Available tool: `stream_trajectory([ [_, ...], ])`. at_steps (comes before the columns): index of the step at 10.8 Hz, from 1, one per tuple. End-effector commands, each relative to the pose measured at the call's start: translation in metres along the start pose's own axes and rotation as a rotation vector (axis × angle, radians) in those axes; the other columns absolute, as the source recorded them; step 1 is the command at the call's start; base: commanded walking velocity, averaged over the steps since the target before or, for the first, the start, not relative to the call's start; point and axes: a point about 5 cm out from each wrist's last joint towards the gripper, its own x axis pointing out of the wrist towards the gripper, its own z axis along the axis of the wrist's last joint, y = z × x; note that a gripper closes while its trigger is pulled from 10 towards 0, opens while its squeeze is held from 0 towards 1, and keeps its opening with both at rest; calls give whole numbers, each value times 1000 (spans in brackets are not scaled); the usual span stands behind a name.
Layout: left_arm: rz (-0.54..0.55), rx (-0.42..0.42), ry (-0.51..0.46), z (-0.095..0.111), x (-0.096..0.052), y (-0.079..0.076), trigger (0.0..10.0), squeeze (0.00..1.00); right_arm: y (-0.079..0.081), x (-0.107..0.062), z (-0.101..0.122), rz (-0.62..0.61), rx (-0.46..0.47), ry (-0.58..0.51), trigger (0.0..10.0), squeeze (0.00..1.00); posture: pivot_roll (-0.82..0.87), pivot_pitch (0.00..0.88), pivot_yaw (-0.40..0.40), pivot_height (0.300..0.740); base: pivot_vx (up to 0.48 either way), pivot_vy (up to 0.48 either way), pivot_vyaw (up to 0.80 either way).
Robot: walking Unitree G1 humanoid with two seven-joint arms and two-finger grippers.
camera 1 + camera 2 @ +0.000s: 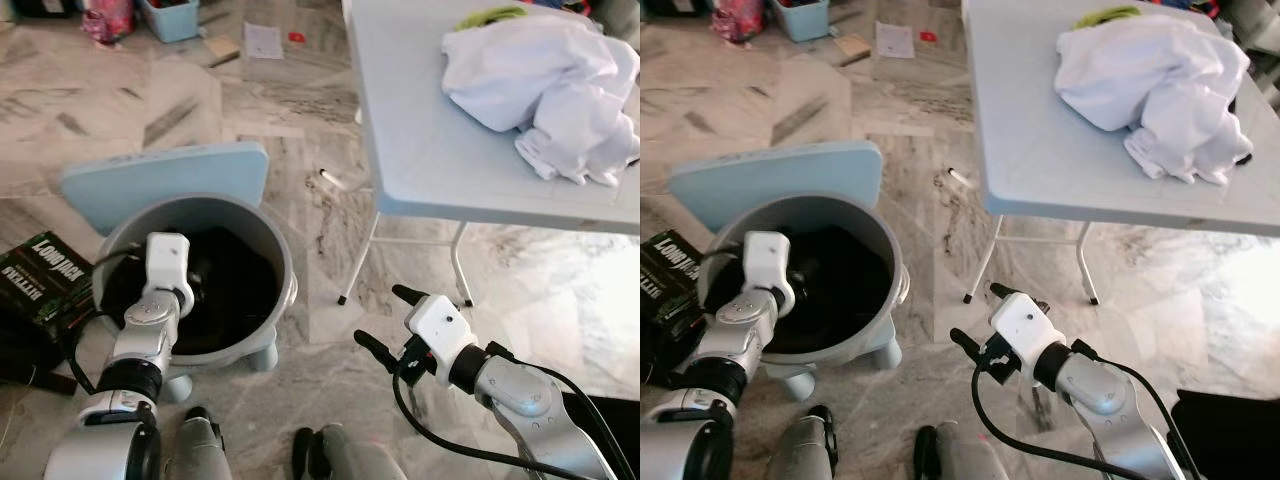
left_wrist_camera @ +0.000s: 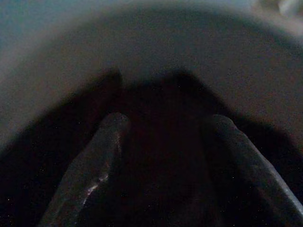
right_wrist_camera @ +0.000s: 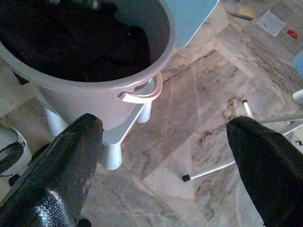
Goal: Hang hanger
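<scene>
A grey bucket (image 1: 285, 262) stands on a small light blue chair at my left, holding dark clothing (image 1: 238, 290). My left gripper (image 2: 165, 142) reaches down inside the bucket, just above the dark cloth; its fingers (image 2: 102, 156) stand apart with nothing clearly held. My right gripper (image 1: 380, 315) hovers open above the marble floor, to the right of the bucket and near the table's leg (image 1: 360, 255), with nothing between its fingers (image 3: 71, 156). A heap of white clothing (image 1: 550, 80) lies on the pale blue table (image 1: 430, 150), with a bit of green (image 1: 490, 15) showing behind it.
The chair's light blue back stands behind the bucket. A black box (image 1: 40, 275) sits at its left. The white foot of a table leg rests on the floor. Bins and papers are at the far back.
</scene>
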Motion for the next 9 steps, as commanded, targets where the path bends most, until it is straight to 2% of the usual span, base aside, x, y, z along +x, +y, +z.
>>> stream_trajectory([
  [1,23,-13,-84,8,-2,-3,10000,1000,-1,-1,1,4,-12,5,10000,0,-245,206,-205,740,0,0,0],
  [2,11,-3,-104,5,-8,-12,10000,1000,0,2,1,10,-10,1,10000,0,-229,200,-201,740,0,0,0],
  [4,-15,-14,-1,-18,-13,-23,10000,1000,1,9,3,22,-12,-10,10000,0,-213,192,-196,740,0,0,0],
  [6,-16,15,91,-33,-16,-21,10000,1000,-1,12,2,19,-14,-12,10000,0,-203,186,-188,740,0,0,0],
  [7,-12,9,104,-34,-14,-18,10000,1000,-1,12,3,20,-15,-14,10000,0,-206,186,-186,740,0,0,0],
  [9,-39,22,198,-37,-8,-16,10000,969,0,11,2,22,-17,-15,10000,0,-218,188,-184,740,0,0,0],
])
